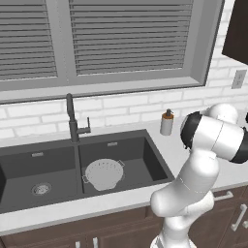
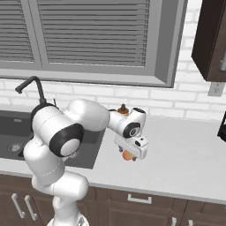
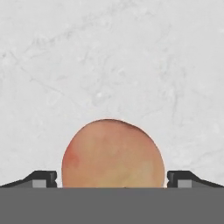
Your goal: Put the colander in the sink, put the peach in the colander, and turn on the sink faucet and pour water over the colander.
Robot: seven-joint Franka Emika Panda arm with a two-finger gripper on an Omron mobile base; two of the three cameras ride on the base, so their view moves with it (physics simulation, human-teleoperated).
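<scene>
The colander sits upright in the right basin of the sink, near its front left corner, just right of the centre divider. The faucet stands behind the divider, and a soap dispenser stands on the counter behind the sink's right corner. To the right of the sink, the arm reaches down over the counter, its claw pointing at the pale surface. The peach lies between the two fingertips, which stand at either side of it with small gaps, so the claw is open around the fruit. In the right base view the peach peeks out beneath the hand, low over the counter.
</scene>
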